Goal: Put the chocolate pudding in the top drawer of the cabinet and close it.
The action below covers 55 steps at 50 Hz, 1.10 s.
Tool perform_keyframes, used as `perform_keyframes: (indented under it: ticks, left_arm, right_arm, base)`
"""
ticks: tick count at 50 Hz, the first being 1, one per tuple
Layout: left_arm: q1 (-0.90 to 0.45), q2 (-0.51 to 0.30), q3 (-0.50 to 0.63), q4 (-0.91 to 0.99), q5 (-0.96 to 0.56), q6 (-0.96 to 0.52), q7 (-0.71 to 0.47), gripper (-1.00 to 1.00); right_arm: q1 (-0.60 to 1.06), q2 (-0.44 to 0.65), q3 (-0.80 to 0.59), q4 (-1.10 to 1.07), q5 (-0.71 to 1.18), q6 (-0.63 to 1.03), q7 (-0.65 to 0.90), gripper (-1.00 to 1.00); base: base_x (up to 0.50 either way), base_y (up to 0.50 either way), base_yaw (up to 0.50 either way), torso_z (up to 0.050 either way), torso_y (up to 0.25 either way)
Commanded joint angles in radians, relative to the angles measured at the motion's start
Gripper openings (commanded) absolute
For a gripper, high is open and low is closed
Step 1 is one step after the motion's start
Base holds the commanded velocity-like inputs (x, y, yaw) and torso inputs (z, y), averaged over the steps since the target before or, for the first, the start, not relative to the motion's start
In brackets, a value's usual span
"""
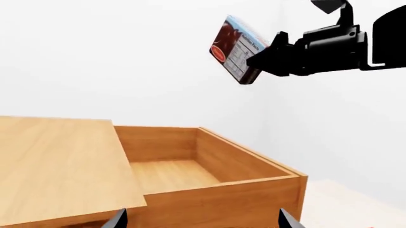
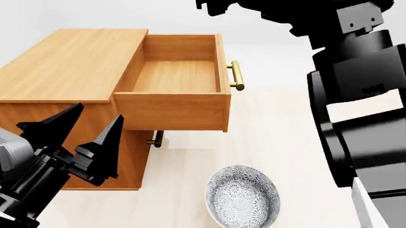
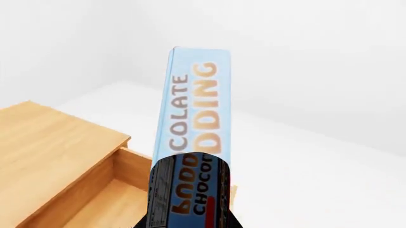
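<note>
The chocolate pudding (image 1: 236,47), a thin box with a dark red face and light blue edges, hangs tilted in the air well above the open top drawer (image 1: 190,171). My right gripper (image 1: 263,57) is shut on it. In the right wrist view the pudding (image 3: 193,104) stands edge-on out of the right gripper (image 3: 189,209), with the drawer (image 3: 108,204) below. The cabinet (image 2: 70,61) has its top drawer (image 2: 171,76) pulled out and empty, brass handle (image 2: 236,76) to the right. My left gripper (image 2: 89,137) is open beside the cabinet's front corner, holding nothing. The head view does not show the pudding.
A patterned grey bowl (image 2: 244,199) lies on the pale floor in front of the cabinet. The lower drawer's brass handle (image 2: 155,140) shows under the open drawer. My right arm (image 2: 355,95) fills the right side of the head view. White walls stand behind.
</note>
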Motion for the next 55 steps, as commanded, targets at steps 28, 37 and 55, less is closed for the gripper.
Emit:
perform_keyframes:
  ticks: [28,37,55]
  left_arm:
    - [0.047,0.003,0.005,-0.04,-0.023,0.052,0.042,1.0]
    - [0.052,0.012,0.003,-0.051,-0.03,0.053,0.049,1.0]
    - [0.058,0.024,-0.001,-0.066,-0.042,0.05,0.061,1.0]
  right_arm:
    - [0.124,-0.018,-1.087,0.267,1.077,-0.385,0.092,-1.0]
    - [0.11,-0.018,-1.113,0.244,1.091,-0.39,0.076,-1.0]
    - [0.081,-0.018,-1.116,0.241,1.106,-0.373,0.024,-1.0]
  base:
    - [0.0,0.0,0.0,0.0,0.0]
    - [0.0,0.0,0.0,0.0,0.001]
    - [0.0,0.0,0.0,0.0,0.0]
